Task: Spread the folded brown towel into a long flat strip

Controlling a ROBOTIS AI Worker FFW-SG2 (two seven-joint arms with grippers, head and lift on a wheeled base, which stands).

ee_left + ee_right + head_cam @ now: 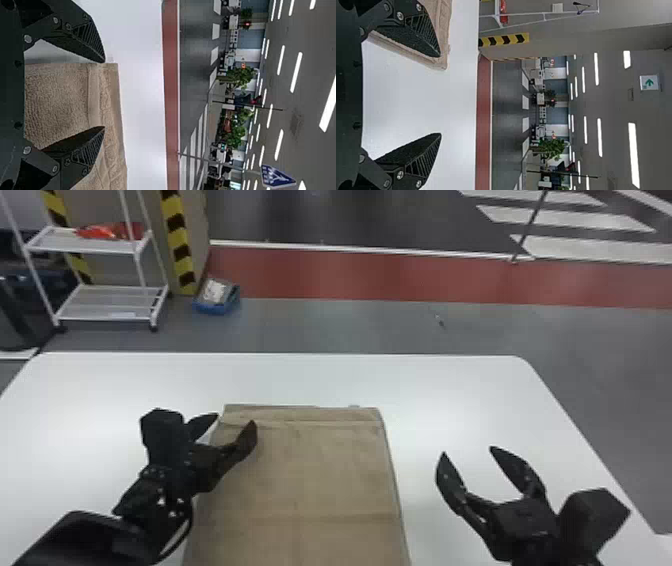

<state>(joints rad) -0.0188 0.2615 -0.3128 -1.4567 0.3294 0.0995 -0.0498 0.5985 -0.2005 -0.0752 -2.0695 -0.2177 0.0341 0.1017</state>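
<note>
The folded brown towel (310, 470) lies flat on the white table, its far edge straight across and its near part running out of the head view's bottom edge. My left gripper (227, 421) is over the towel's far left corner, fingers apart, one on each side of the left edge. In the left wrist view the towel (55, 99) shows behind the open left gripper (104, 94). To the right of the towel, my right gripper (467, 451) is open above bare table. The right wrist view has the towel's corner (441, 59) beside one finger of the right gripper (440, 95).
The white table (450, 390) has rounded far corners. On the floor beyond stand a white shelf cart (107, 297) and a blue box (217, 307), next to a pillar with yellow and black stripes (177, 240).
</note>
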